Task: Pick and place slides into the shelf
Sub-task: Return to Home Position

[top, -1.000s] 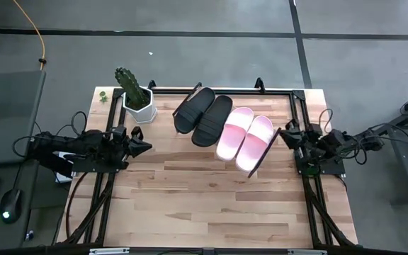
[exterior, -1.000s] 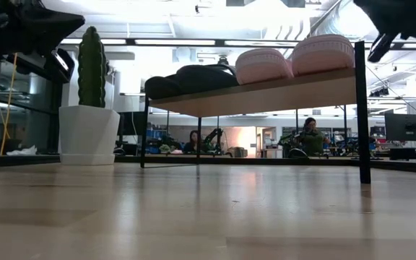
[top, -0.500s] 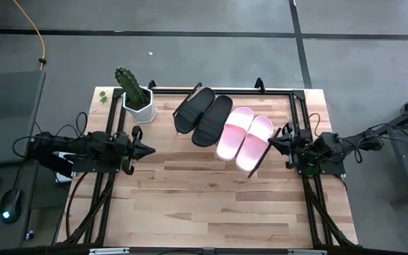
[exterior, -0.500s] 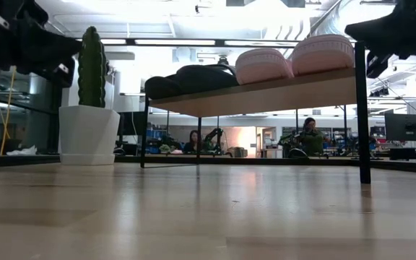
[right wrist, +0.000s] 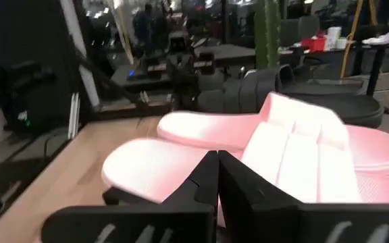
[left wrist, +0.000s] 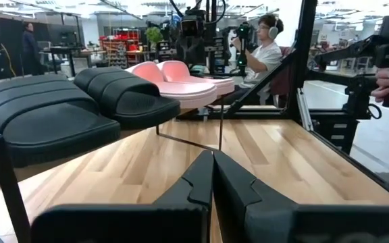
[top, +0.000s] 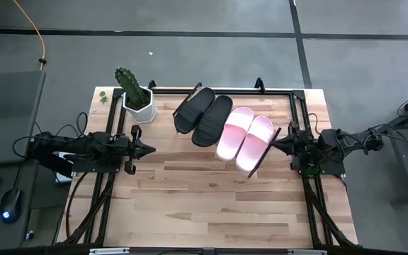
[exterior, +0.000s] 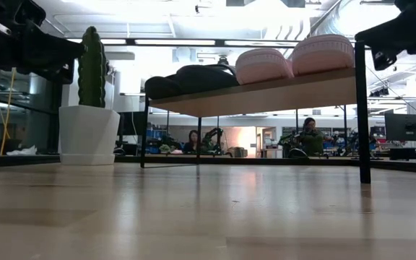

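Note:
Two black slides (top: 202,117) and two pale pink slides (top: 245,138) lie side by side, soles down, on the slanted wooden shelf (exterior: 266,94), which stands on thin black legs at the table's far side. My left gripper (top: 149,149) is shut and level at the table's left side, pointing across the table; its closed fingertips (left wrist: 213,162) have the black slides (left wrist: 59,115) ahead of them. My right gripper (top: 273,144) is shut and level just off the shelf's right end, and the pink slides (right wrist: 282,155) lie right beyond its fingertips (right wrist: 218,162). Neither gripper holds anything.
A cactus in a white pot (top: 134,95) stands at the far left corner, behind my left gripper. The near half of the wooden tabletop (top: 211,205) is bare. People sit at desks in the room beyond the table (left wrist: 262,50).
My left gripper has rolled about its own pointing line and dipped a little. My right gripper has rolled about its own pointing line and dipped, and now points at the pink slides. Both stayed shut. The slides and the shelf have not moved.

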Tool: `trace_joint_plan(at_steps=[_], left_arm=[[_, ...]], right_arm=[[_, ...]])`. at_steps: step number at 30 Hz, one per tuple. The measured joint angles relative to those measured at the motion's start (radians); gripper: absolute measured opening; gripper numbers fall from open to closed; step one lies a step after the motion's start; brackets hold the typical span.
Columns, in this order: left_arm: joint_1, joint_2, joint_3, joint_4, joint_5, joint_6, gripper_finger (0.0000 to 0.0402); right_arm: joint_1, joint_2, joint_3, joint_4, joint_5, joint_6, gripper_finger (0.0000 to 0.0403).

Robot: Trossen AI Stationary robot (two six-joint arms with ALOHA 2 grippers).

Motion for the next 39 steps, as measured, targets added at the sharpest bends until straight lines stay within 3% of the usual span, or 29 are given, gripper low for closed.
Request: trace_joint_plan(at_steps=[4, 13, 25, 33, 39], left_arm=[[0.000, 0.000, 0.000, 0.000, 0.000, 0.000, 0.0001], [0.000, 0.000, 0.000, 0.000, 0.004, -0.008, 0.0001], [0.000, 0.000, 0.000, 0.001, 0.004, -0.031, 0.0001], [0.000, 0.000, 0.001, 0.000, 0.012, -0.032, 0.0001], [0.000, 0.000, 0.001, 0.000, 0.012, -0.032, 0.0001]], right_arm=[[0.000, 0.000, 0.010, -0.051, -0.034, -0.013, 0.0000], [0.000, 0.000, -0.018, 0.032, -0.027, -0.071, 0.0000], [0.000, 0.000, -0.218, 0.440, -0.063, -0.098, 0.0000], [0.000, 0.000, -0.220, 0.423, -0.058, -0.089, 0.0000], [0.000, 0.000, -0.220, 0.396, -0.027, 0.021, 0.0000]])
